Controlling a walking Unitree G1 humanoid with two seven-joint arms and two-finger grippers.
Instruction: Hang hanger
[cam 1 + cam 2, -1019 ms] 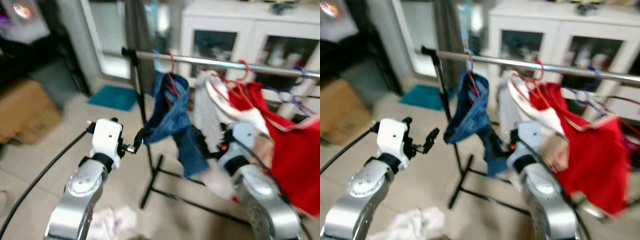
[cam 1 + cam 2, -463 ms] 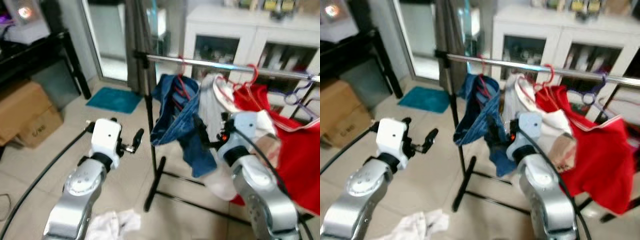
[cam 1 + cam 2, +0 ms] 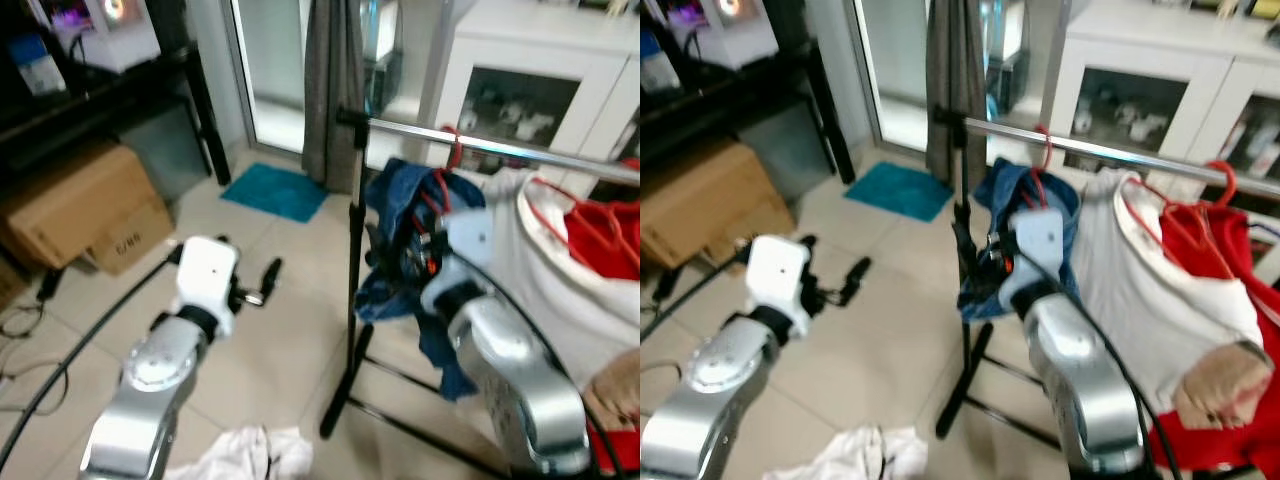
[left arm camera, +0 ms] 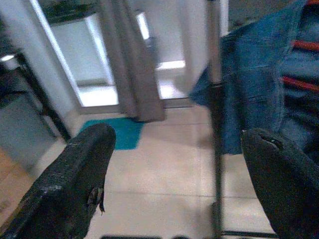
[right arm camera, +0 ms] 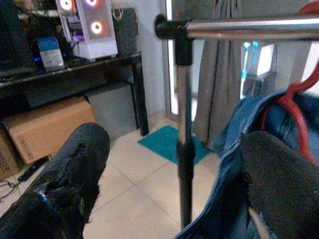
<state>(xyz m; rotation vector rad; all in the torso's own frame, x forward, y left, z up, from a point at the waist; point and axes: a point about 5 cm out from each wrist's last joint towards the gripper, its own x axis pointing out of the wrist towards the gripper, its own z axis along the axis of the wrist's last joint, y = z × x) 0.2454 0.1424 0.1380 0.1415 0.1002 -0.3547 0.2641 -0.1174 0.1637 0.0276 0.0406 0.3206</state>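
Observation:
A blue denim garment hangs on a red hanger at the left end of the silver rail, beside the black post. A white garment on another red hanger and a red garment hang further right. My right gripper is raised just in front of the denim, open and holding nothing; in its wrist view the post stands between the fingers. My left gripper is open over the floor, left of the rack, its fingers wide apart.
Cardboard boxes sit at the left under a black desk. A teal mat lies before a grey curtain. A white cloth lies on the floor near me. A white cabinet stands behind the rack.
The view has swung left, so the rack now sits further right in the picture. My right gripper has come closer to the denim at the rail's left end. The left gripper has moved along with the view.

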